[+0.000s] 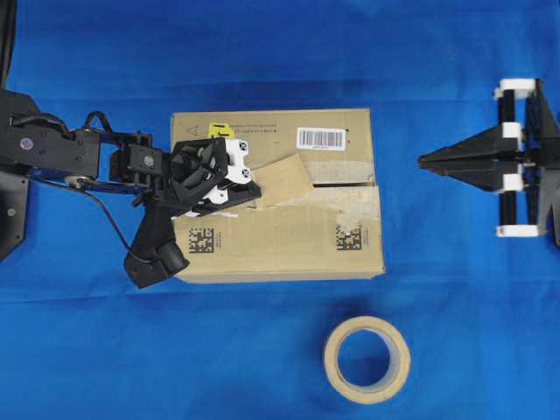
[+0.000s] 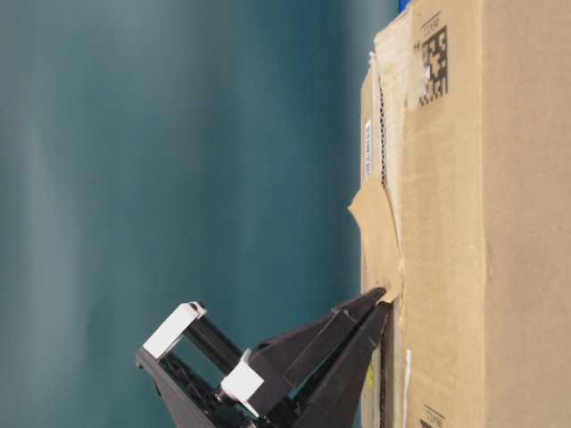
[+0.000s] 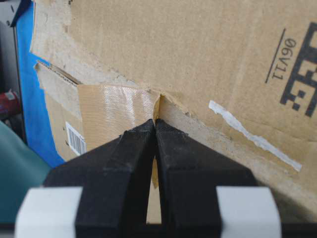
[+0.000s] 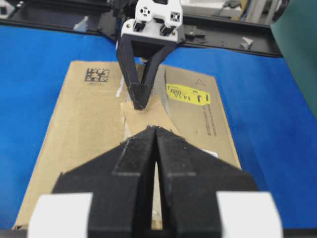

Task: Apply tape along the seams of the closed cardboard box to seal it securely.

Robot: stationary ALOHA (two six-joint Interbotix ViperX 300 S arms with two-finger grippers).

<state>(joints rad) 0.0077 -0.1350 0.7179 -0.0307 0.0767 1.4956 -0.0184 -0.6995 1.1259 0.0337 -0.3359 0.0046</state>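
The brown cardboard box point(image 1: 280, 241) lies in the middle of the blue cloth, flaps closed. The seam point(image 1: 346, 185) shows as a dark line on its right half. The tan tape piece point(image 1: 284, 179) lies slanted over the seam's middle, its left end lifted. My left gripper point(image 1: 254, 197) is shut on that end, tips at the box top. The left wrist view shows the tape point(image 3: 111, 111) running from the shut fingertips point(image 3: 155, 121) across the box point(image 3: 198, 44). My right gripper point(image 1: 424, 162) is shut and empty, off the box's right side.
A round beige tape roll point(image 1: 367, 360) lies in front of the box. A long pale old tape strip point(image 1: 350, 206) runs below the seam. A yellow sticker point(image 1: 220, 130) and a barcode label point(image 1: 321, 137) sit along the box's far edge.
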